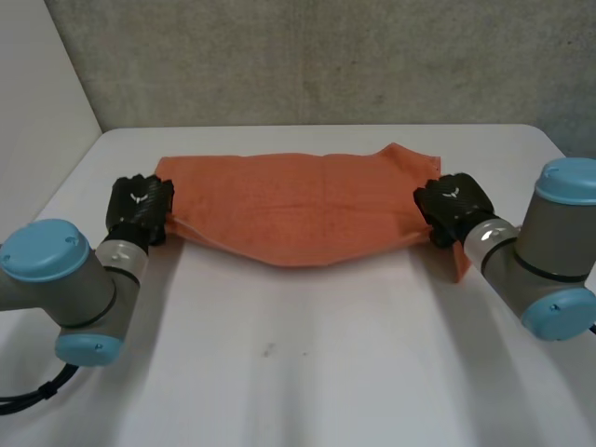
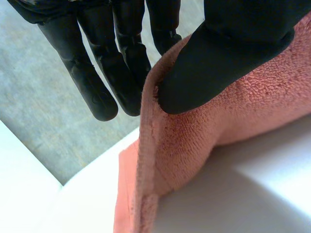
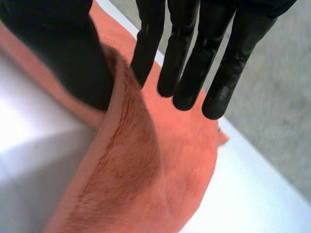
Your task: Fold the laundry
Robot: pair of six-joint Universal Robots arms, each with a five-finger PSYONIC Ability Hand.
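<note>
Two ends of an orange towel [image 1: 298, 209] are being pinched at once as it is lying across the far half of the white table [image 1: 307, 372]: the left hand [image 1: 140, 207] is clamping the left end between thumb and straight fingers, and the right hand [image 1: 453, 207] is gripping the right end the same way. Its near edge is curving slack between them, so the fold is likely going best if both hands are lifting level, pulling the cloth taut and carrying that edge evenly toward the far edge.
</note>
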